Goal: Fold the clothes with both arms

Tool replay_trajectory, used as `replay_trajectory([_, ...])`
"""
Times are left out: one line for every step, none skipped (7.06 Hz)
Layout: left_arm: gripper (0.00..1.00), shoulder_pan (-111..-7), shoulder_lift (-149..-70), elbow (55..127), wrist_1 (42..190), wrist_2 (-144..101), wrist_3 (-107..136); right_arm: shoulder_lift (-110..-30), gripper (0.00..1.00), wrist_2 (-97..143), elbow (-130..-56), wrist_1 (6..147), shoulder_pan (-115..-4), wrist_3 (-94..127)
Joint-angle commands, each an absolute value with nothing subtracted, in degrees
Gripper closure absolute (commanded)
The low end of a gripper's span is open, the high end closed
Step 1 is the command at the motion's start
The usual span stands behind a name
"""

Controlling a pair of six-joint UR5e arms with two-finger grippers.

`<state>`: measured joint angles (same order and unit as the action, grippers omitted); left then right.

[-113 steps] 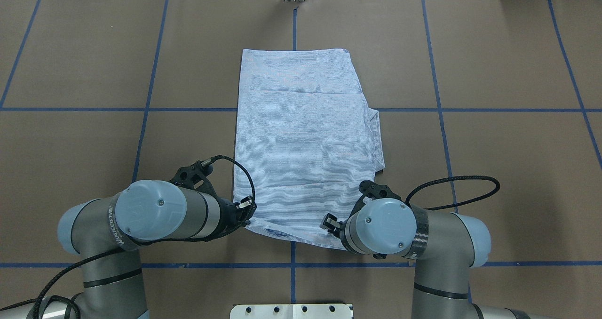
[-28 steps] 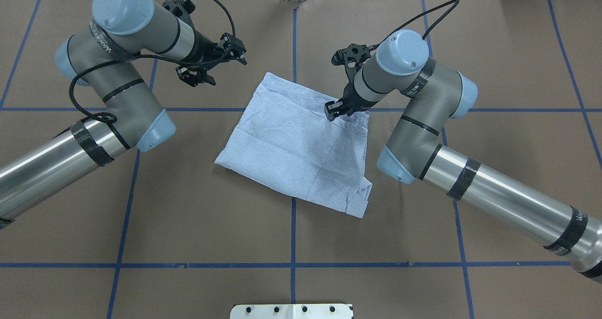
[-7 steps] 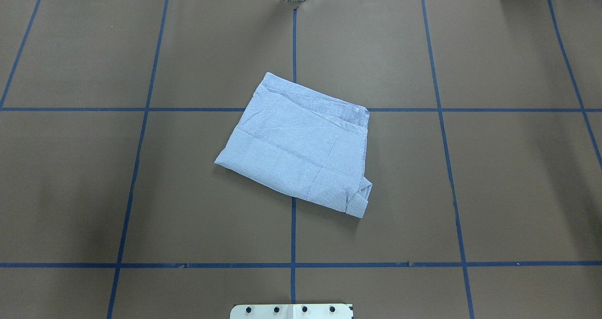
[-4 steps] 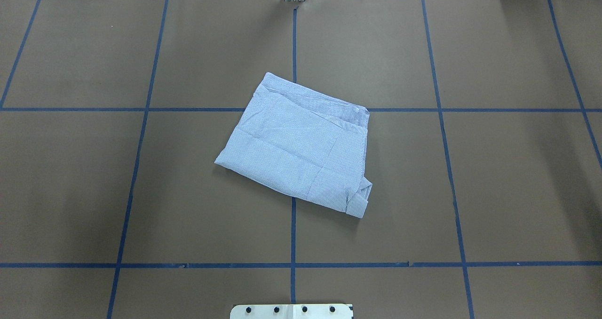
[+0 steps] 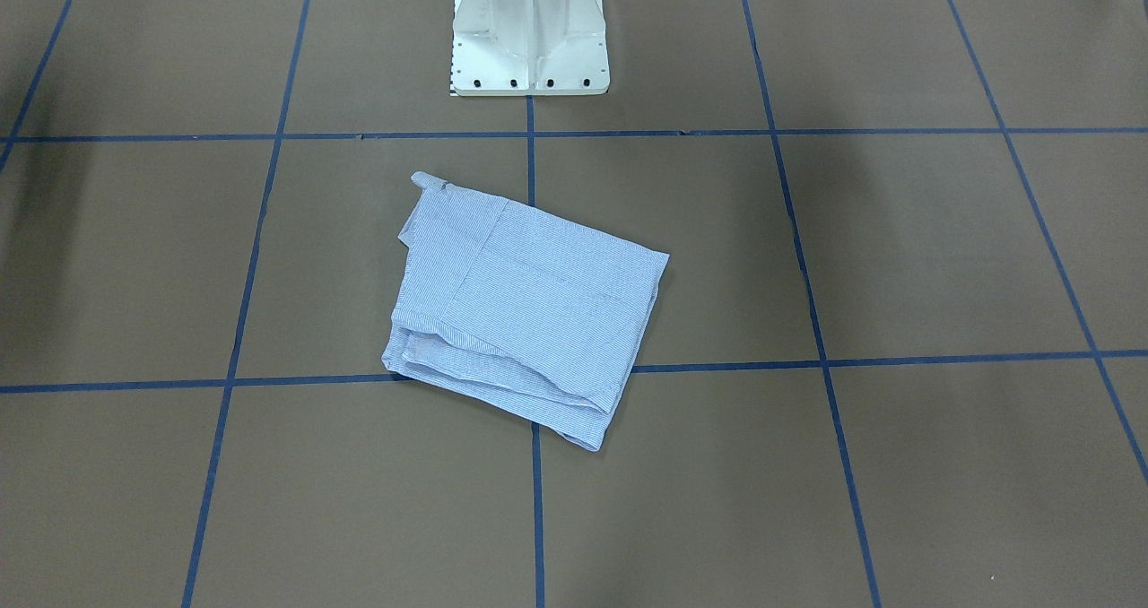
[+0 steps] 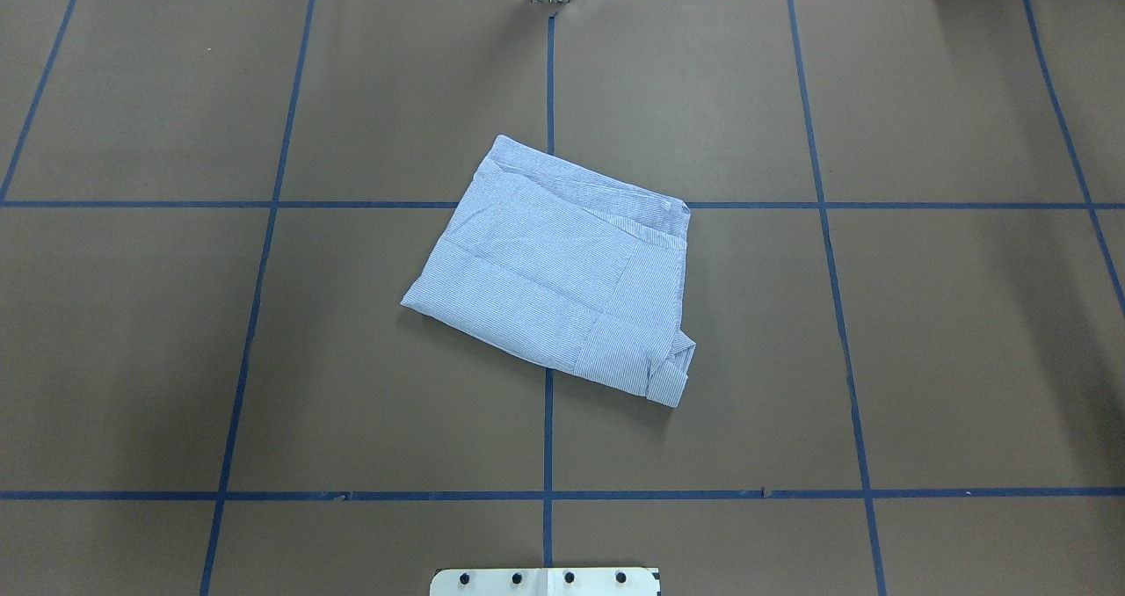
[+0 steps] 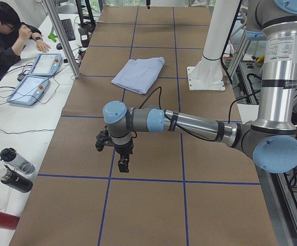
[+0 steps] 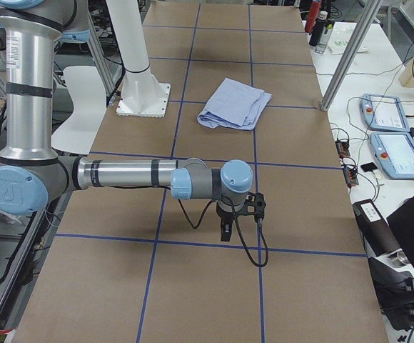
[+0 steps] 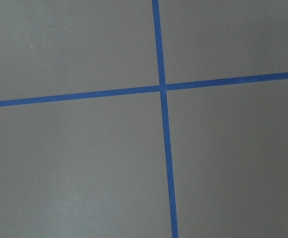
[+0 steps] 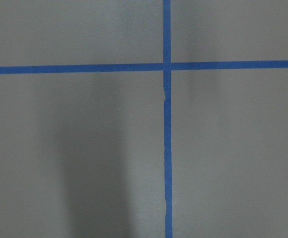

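The light blue-and-white striped shirt (image 6: pixel 554 262) lies folded into a slanted rectangle in the middle of the brown table, nothing touching it; it also shows as the shirt (image 5: pixel 529 312), shirt (image 7: pixel 138 74) and shirt (image 8: pixel 232 106). Both arms are outside the overhead and front views. My left gripper (image 7: pixel 123 165) hangs over bare table far toward my left end, pointing down. My right gripper (image 8: pixel 225 232) hangs likewise at the other end. Whether either is open or shut I cannot tell. The wrist views show only table and blue tape lines.
The white pedestal base (image 5: pixel 529 30) stands at the robot's edge behind the shirt. A seated person (image 7: pixel 5 36), teach pendants (image 7: pixel 41 64) and bottles (image 7: pixel 15 169) are on the side bench.
Since the oldest frame the shirt's near half was folded over; both arms let go and withdrew out of the overhead view. Over the last second the shirt has not moved.
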<state>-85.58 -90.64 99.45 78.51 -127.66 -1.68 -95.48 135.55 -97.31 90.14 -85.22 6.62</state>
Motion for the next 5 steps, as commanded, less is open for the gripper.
replay_trajectory([0.01, -85.8, -89.6, 98.8, 78.0, -128.8, -10.2, -95.8, 0.00, 136.0, -96.9, 90.7, -85.3, 6.7])
replay_trajectory([0.01, -87.0, -89.5, 98.4, 77.9, -131.9, -13.5, -95.9, 0.00, 136.0, -96.6, 90.6, -85.3, 6.7])
replay_trajectory([0.01, -89.3, -89.0, 96.3, 78.0, -132.4, -18.2, -95.9, 0.00, 136.5, -96.2, 90.6, -85.3, 6.7])
replay_trajectory([0.01, -89.8, -88.8, 95.1, 78.6, -133.3, -22.0, -95.9, 0.00, 136.8, -96.2, 90.5, -85.3, 6.7])
replay_trajectory([0.01, -90.4, -87.9, 93.6, 80.1, -135.2, -25.2, -95.9, 0.00, 136.8, -96.3, 90.4, -85.3, 6.7])
